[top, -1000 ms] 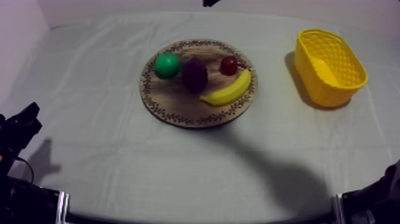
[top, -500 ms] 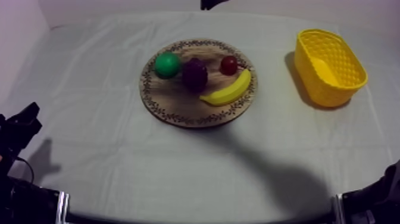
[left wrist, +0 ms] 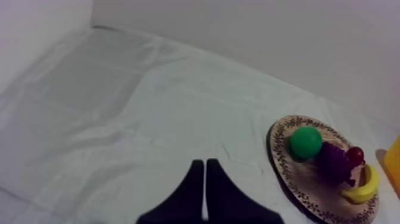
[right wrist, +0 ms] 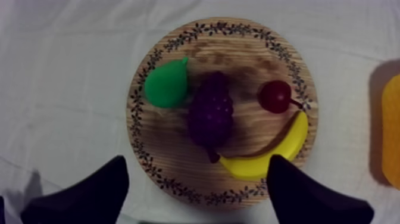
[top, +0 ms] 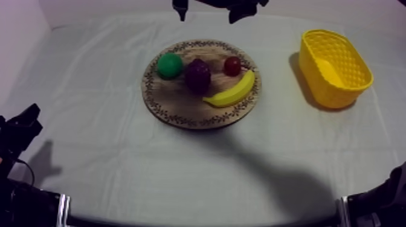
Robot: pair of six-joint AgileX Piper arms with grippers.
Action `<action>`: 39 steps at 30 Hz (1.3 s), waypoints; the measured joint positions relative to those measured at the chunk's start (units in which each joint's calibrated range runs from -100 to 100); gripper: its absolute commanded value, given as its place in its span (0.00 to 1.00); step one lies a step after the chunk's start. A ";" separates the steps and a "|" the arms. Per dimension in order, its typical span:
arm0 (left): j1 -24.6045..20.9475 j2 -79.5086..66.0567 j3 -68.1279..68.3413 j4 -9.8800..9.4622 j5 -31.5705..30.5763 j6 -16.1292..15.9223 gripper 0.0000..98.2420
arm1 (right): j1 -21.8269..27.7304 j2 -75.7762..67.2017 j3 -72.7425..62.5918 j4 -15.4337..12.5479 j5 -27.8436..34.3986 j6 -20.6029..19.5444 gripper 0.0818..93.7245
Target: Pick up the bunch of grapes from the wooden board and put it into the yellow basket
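Observation:
The dark purple bunch of grapes (top: 197, 75) lies in the middle of the round wooden board (top: 181, 105), between a green pear (top: 170, 65) and a small red fruit (top: 232, 66). My right gripper (top: 208, 9) hangs above the board's far side, open, fingers spread wide. From its wrist view the grapes (right wrist: 211, 116) lie straight below, with the gripper (right wrist: 196, 190) over the board's near rim and nothing between its fingers. The yellow basket (top: 334, 67) stands at the right. My left gripper (left wrist: 205, 190) is shut, resting low at the table's left (top: 21, 130).
A banana (top: 232, 90) lies on the board beside the grapes, its tip near the red fruit. Grey-white cloth stretches bare between board and basket and across the front. A wall rises behind the table's far edge.
My right gripper has come into the top view above the board's far edge, and its fingers have spread apart. Fruit, board, basket and left arm have not moved.

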 measured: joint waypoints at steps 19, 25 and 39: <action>0.00 0.00 0.00 0.00 0.00 0.00 0.00 | 0.31 5.99 2.39 -0.47 -2.83 0.47 0.97; 0.00 0.00 0.00 0.00 0.00 0.00 0.00 | 0.45 11.03 4.09 -0.54 -7.39 0.35 0.97; 0.00 0.00 0.00 0.00 0.00 0.00 0.00 | 1.44 23.41 -0.13 -0.27 -13.92 0.38 0.96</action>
